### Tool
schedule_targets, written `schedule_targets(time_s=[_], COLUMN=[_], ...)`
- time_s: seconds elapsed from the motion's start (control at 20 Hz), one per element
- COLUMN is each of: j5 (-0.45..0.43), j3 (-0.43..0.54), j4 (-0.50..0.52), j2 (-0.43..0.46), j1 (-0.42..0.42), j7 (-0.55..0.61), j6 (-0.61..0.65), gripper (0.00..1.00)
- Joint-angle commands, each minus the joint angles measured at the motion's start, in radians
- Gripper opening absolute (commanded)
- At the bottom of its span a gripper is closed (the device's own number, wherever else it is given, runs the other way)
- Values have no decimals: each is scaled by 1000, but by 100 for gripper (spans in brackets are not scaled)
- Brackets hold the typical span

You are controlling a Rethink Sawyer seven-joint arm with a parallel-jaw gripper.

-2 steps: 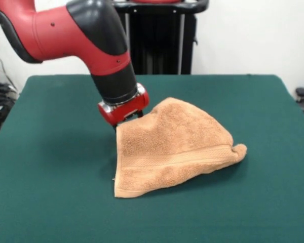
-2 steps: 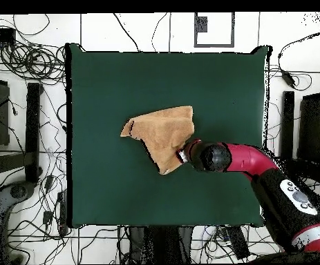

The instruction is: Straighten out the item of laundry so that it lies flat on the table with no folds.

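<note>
The item of laundry [image 1: 177, 147], an orange-tan terry towel with a woven band near its lower edge, sits near the middle of the green table [image 1: 50, 192]. It is bunched and tented, not flat. One corner is drawn up to my gripper [image 1: 125, 121], which is tilted over the towel's upper left edge and shut on that corner. Only dark finger stubs show under the red wrist. In the overhead view the towel [image 2: 164, 134] is an uneven folded shape, with the gripper [image 2: 183, 154] at its lower right edge on the table [image 2: 107, 83].
A black stand [image 1: 157, 35] rises behind the table's far edge. Tangled cables [image 2: 24, 55] and dark equipment lie on the floor around the table. A small dark object [image 1: 301, 93] sits just off the right edge.
</note>
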Motion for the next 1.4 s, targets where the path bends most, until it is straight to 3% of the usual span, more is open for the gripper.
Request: schedule_targets(time_s=[0.05,0.7,0.75,1.0,1.4], j5=[30,-46,-52,-88,-27], j3=[99,24,17,-87,-221], j4=[72,41,36,26,55], j2=[95,104,100,19,-67], j1=[25,88,97,200,289], j7=[51,65,64,117,167], j6=[-71,-87,-80,-12,64], gripper=[100,100,0,0,0])
